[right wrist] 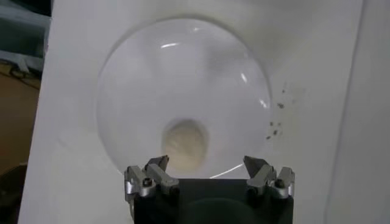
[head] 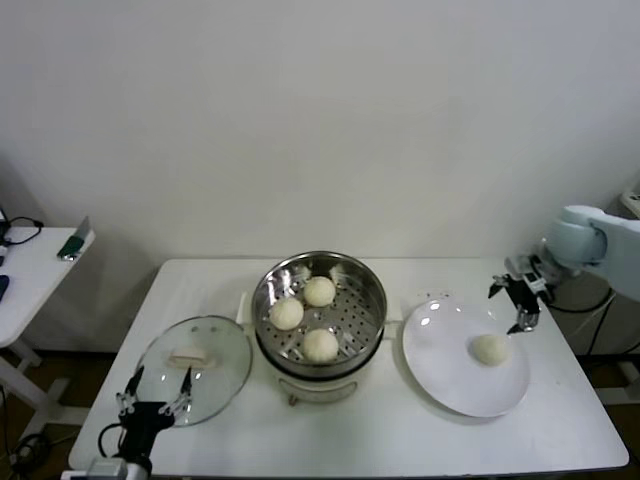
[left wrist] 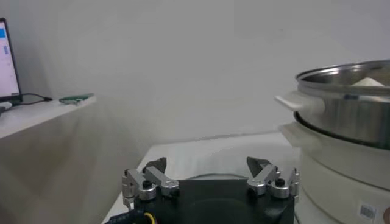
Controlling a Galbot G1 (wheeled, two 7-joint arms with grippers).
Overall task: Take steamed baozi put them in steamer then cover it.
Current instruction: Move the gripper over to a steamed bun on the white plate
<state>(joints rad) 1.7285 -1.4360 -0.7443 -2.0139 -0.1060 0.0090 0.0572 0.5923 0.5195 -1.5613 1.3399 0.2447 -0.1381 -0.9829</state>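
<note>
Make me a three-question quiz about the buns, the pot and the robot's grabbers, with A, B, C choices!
1. Where does the glass lid lie?
A. On the table, on the steamer's left
B. On top of the steamer
C. On the white plate

2. How many baozi sit inside the steamer?
A. One
B. Three
C. Five

3. How are the right gripper's jaws?
A. Shut on a bun
B. Shut on the lid
C. Open, holding nothing

Answers:
1 A, the lid rests flat on the table beside the left gripper, and the steamer is uncovered.
2 B, three baozi lie on the holed tray, and a fourth bun is on the plate.
3 C, its jaws stand apart above the plate with that bun below them.
</note>
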